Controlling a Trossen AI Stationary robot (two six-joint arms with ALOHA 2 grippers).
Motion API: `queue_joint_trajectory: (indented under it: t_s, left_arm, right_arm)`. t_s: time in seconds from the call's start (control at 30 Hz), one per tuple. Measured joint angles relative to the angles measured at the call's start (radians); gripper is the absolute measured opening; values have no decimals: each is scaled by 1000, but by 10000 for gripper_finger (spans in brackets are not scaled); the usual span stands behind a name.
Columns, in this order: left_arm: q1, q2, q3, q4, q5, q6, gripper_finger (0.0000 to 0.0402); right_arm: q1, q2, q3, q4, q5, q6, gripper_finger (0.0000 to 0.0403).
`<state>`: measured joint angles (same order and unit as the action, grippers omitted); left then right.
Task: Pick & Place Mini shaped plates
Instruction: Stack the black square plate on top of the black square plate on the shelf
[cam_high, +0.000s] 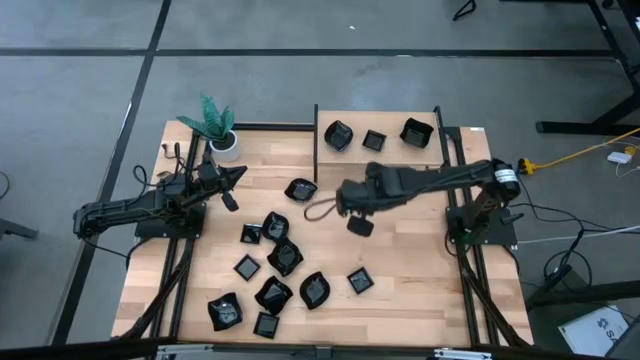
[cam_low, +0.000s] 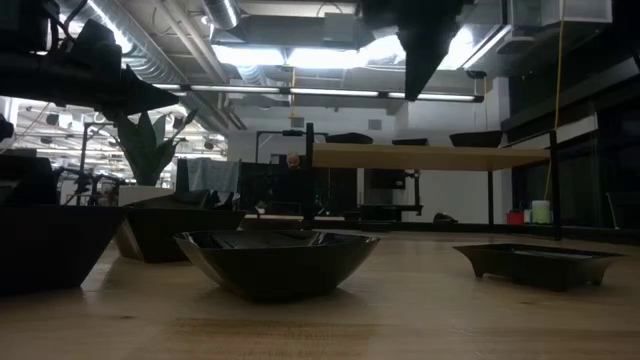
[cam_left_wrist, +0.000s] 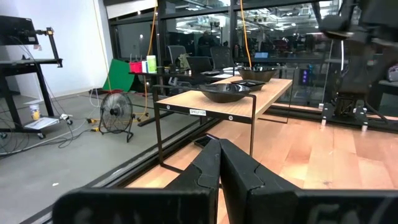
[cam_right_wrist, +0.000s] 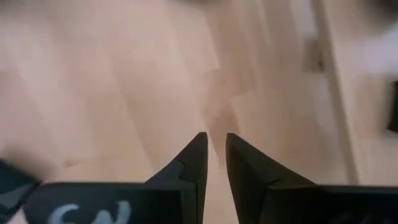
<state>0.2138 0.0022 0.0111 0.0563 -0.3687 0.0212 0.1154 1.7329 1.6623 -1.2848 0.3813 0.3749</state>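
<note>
Black glossy mini shaped plates (cam_high: 272, 262) lie scattered over the near and middle part of the pale wooden bench (cam_high: 420, 270), about a dozen of them, close together but mostly apart. In the low view 1 rounded plate (cam_low: 277, 260) sits nearest the camera, with a flat square plate (cam_low: 535, 263) off to its side. Above the middle of the bench the right pincer (cam_high: 346, 199) hangs over bare wood, its fingers (cam_right_wrist: 194, 163) a narrow gap apart and holding nothing. Level with it at the bench's left edge, the left pincer (cam_high: 237, 176) waits with its fingers pressed together, empty. Farther back, 3 plates (cam_high: 375, 135) rest on a raised shelf (cam_high: 325, 150), and a white pot with a green plant (cam_high: 216, 128) stands at the far left corner.
</note>
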Motion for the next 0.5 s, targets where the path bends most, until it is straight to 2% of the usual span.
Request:
queue_joint_trajectory:
  t_s: [0.5]
  left_arm:
    - [0, 0, 0, 0, 0, 0, 4]
  right_arm:
    - [254, 0, 0, 12, 0, 254, 58]
